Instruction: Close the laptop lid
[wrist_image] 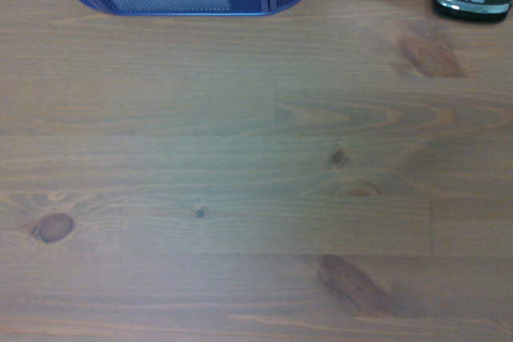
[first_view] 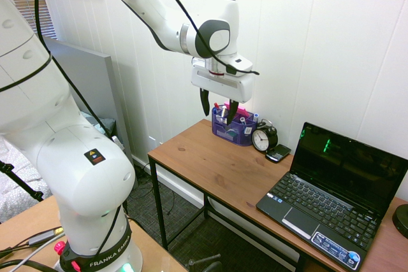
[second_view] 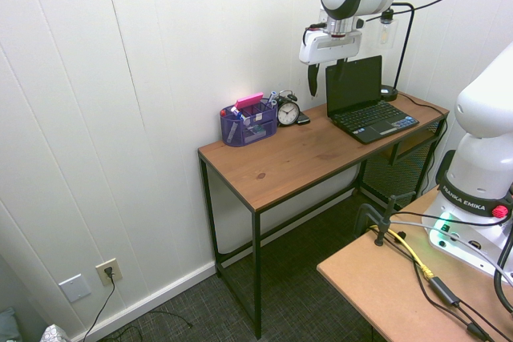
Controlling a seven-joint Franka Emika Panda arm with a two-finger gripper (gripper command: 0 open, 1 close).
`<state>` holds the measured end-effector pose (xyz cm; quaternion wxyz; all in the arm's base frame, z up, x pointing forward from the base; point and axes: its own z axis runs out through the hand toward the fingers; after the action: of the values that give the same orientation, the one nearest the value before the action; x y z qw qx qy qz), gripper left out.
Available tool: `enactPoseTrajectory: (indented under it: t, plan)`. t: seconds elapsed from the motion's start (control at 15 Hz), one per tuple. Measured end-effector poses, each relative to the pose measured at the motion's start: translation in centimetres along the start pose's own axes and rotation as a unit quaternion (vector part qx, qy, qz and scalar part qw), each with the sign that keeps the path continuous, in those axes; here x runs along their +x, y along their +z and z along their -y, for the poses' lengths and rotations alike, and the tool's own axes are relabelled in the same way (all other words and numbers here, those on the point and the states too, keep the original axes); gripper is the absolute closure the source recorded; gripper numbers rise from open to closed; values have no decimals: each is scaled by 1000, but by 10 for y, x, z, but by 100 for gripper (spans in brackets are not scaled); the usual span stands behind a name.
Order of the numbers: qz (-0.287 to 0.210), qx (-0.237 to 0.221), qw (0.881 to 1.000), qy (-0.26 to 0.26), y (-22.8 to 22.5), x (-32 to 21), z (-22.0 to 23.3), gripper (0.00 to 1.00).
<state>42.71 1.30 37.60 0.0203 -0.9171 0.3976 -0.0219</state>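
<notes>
Laptop lid (first_view: pixel 349 165) stands raised on the small black laptop, its dark glossy screen showing, with a few green glints reflected near its upper left in the first exterior view. The lid rises from the back edge of the laptop base (first_view: pixel 321 211), on the side toward the wall, leaning back a little. The base lies flat on the wooden table (first_view: pixel 213 160), keyboard up, with stickers on its palm rest.

The gripper (first_view: pixel 218 111) hangs over the table, pointing down, its two black fingers spread wide apart. Bare space shows between the fingers, and they hold nothing. They touch neither the lid nor anything else; in the first exterior view the gripper is well apart from the laptop, over the part of the table toward the purple mesh organizer (first_view: pixel 233 127). The wrist view shows mostly bare wood grain with knots, and the lid is out of that view.

The organizer holds pens, markers and a bright pink item (second_view: pixel 249 101). Just beside it stands a round black alarm clock (first_view: pixel 264 137) with a white face, and next to that a small dark phone (first_view: pixel 278 153) with a keypad lies on the table, between the clock and the laptop. A black desk lamp (second_view: pixel 409 38) with a clear bulb stands on the laptop's other side, its round base on the table near the lid.
</notes>
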Motion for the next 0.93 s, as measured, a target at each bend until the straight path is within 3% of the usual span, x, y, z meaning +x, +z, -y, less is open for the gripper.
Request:
enactPoseTrajectory:
  t: [0.4,0.93]
  plan:
    - [-37,8,999,30,-28,24,7,0]
    - [-108,43,986,123,-50,164,-8,0]
